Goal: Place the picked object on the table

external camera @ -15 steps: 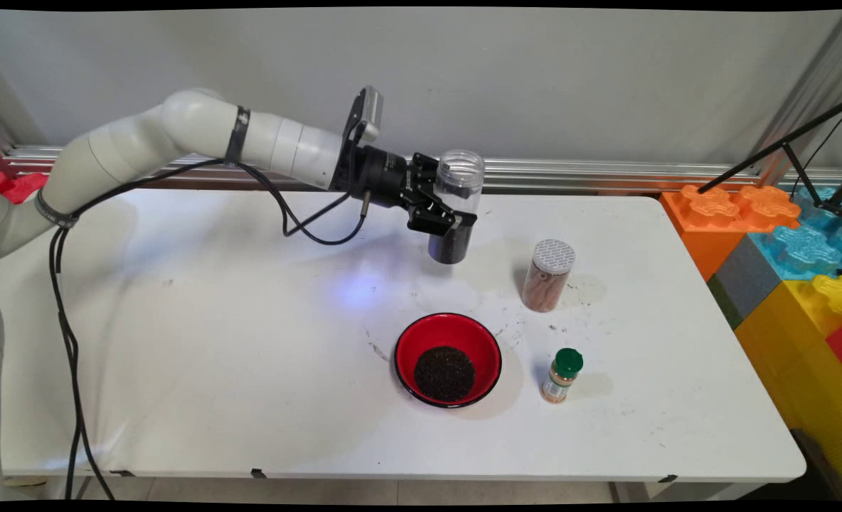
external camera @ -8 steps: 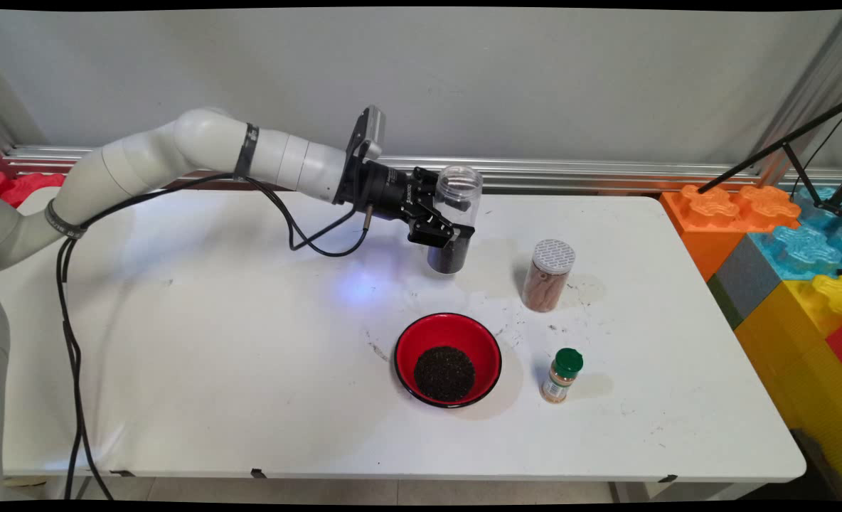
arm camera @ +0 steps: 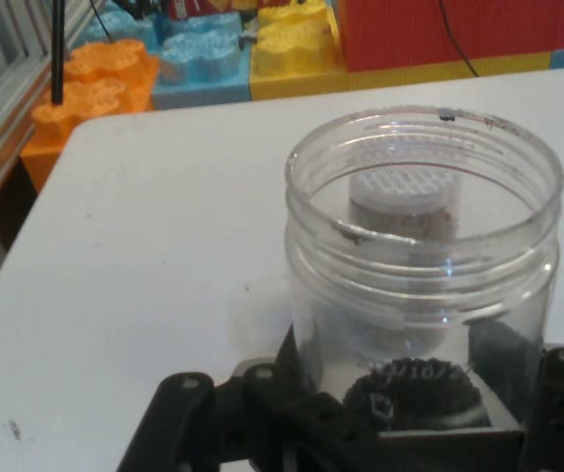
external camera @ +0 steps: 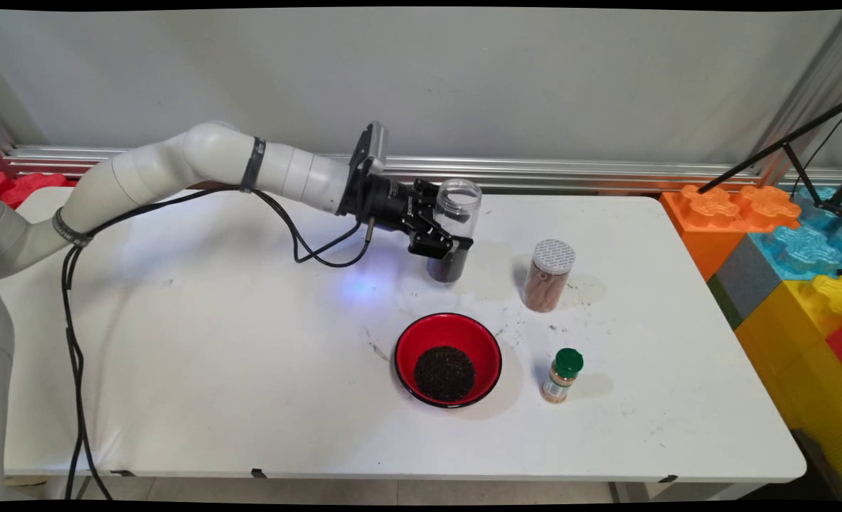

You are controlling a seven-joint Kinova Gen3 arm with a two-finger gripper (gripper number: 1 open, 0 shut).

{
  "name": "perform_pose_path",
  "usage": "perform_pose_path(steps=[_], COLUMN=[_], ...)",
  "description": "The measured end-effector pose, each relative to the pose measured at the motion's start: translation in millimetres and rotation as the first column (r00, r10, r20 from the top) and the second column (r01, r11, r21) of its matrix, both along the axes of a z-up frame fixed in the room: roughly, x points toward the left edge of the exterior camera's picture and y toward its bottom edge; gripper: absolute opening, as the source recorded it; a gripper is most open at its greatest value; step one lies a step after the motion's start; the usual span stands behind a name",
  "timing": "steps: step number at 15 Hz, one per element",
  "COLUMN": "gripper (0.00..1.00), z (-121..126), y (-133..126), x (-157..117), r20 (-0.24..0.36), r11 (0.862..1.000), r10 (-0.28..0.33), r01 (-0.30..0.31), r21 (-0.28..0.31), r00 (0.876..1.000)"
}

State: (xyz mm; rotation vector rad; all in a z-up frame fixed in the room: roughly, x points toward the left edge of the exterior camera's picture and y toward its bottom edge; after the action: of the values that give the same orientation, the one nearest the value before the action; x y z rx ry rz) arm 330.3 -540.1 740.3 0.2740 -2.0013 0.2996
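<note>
Main view shows my black two-finger gripper (external camera: 444,245) clamped around one clear, lidless plastic jar (external camera: 453,229) with a dark granular fill in its bottom part; the jar stands upright with its open mouth on top, over the far middle of the white table (external camera: 215,355), and I cannot tell whether its base touches the surface. My white arm (external camera: 179,167) reaches in from the left, with black cables (external camera: 72,341) hanging from it. To the right of the held jar stands one clear cylindrical container with a white perforated lid (external camera: 547,275), filled with something reddish-brown, near but apart from my jar. Nearer than my gripper sits one red bowl with a black rim (external camera: 447,359), holding a mound of dark grains. Just to the right of the bowl stands one small spice bottle with a green cap (external camera: 561,375), upright and not touching the bowl. That makes three upright containers and one bowl on the table. Off the right end of the table lies a stack of large toy building blocks (external camera: 791,249) in orange, blue, yellow and grey. From the hand view, the jar (arm camera: 424,265) fills the space between my fingers (arm camera: 557,403), and the white-lidded container (arm camera: 400,192) shows through its clear wall on the far side.
</note>
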Motion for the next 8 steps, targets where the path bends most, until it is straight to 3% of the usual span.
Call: perform_pose_path(steps=[8], gripper=[0.00], z=[7.3], y=[0.5], x=[-12.3], r20=[0.005], r11=[1.000], r10=[-0.003], r01=[0.003], r21=[0.025], r00=[1.000])
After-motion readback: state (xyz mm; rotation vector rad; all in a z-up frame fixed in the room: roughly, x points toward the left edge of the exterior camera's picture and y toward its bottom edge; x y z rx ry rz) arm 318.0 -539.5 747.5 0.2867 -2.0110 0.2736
